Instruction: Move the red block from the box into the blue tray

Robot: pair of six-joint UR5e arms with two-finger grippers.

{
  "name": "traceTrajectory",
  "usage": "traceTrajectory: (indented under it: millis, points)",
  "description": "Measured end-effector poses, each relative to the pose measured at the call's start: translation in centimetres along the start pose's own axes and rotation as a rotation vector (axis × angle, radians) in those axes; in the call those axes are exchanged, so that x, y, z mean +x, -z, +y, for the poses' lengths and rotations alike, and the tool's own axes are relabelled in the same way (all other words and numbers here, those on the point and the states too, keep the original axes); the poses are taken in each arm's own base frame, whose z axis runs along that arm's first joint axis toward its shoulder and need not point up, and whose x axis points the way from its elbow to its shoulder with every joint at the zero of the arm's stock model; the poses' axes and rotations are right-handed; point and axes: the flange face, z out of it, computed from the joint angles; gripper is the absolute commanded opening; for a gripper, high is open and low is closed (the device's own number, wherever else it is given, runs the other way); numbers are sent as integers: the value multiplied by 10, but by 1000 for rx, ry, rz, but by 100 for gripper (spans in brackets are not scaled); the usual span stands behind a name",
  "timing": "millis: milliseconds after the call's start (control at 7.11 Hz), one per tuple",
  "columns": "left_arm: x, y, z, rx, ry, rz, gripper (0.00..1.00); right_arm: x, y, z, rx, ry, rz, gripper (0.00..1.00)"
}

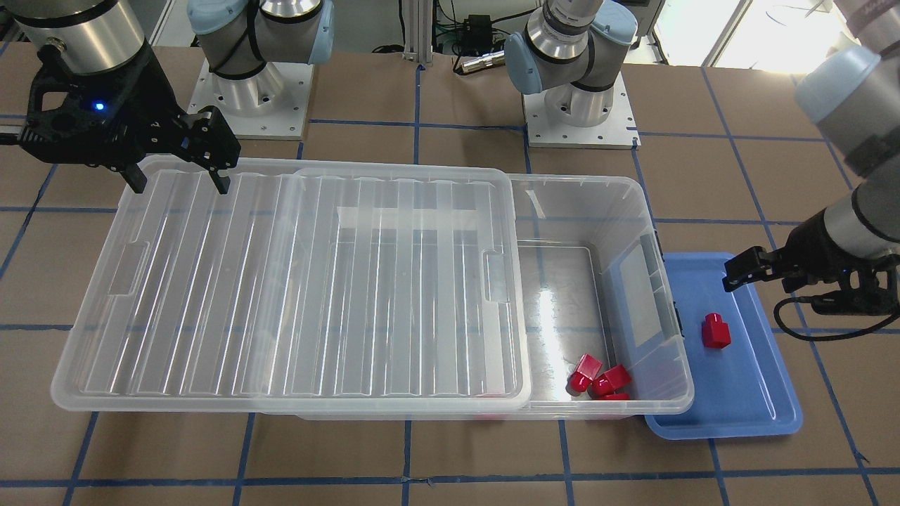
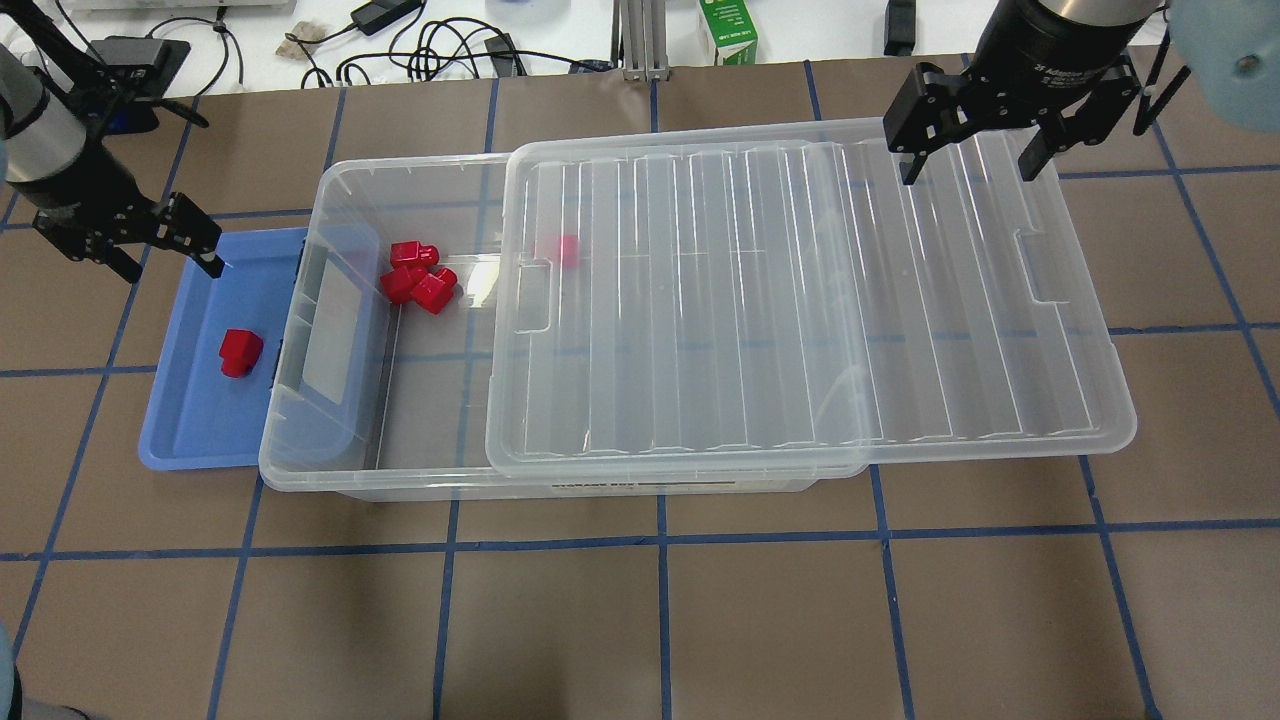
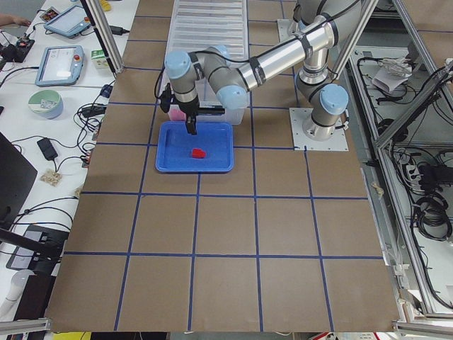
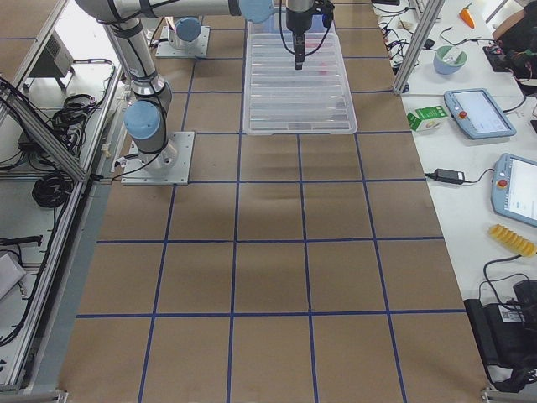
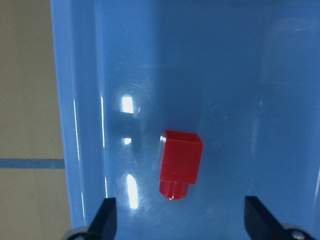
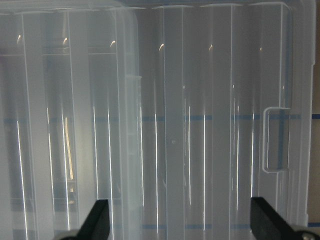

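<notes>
Brown papered table [image 2: 640,620] with blue tape grid is carrying everything. The box [image 2: 400,488] is lying lengthwise across it, and its ribbed clear lid [image 2: 800,300] is sitting slid toward the robot's right, overhanging that end and leaving the box's left end uncovered. The right arm [image 2: 1060,40] is reaching in from the far right side, wrist pointing straight down. The left arm [image 2: 50,140] is coming in from the far left, wrist also pointing down and angling slightly over the tray. The blue tray [image 2: 190,440] is lying flat just beside the box's left end, its near edge tucking under the box rim. The right gripper [image 2: 968,172] is hovering over the lid's far edge near its right corner, jaws spreading wide, gripping nothing, and the wrist view is showing only lid ribs between the fingertips. The left gripper [image 2: 170,266] is hanging above the far part of the tray, jaws also spreading wide and holding nothing. A cluster of other red blocks [image 2: 415,278] is sitting in the open end of the box against the far wall, with one more [image 2: 568,250] showing blurred through the lid. The red block [image 2: 240,352] is lying on its side on the tray floor, clear of both fingertips, not touching the rim.
</notes>
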Motion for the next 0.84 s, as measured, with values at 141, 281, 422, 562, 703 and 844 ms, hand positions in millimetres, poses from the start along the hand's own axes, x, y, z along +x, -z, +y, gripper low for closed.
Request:
traceTrajectory:
  millis: [141,281,422,562,703,844]
  points:
    - [52,40,6,21,5,-17,100,0,0,0,0,0,-1,100]
    - [110,65,15,49,17,-30,100,0,0,0,0,0,-2,100]
    - [158,82,27,77,7,-36,100,0,0,0,1,0,-2,100]
    - [191,97,42,106,-20,-43,100,0,0,0,1,0,2,100]
    - [207,108,57,127,-43,-57,100,0,0,0,0,0,2,100]
    - [213,116,70,141,-57,-73,100,0,0,1,0,0,2,100]
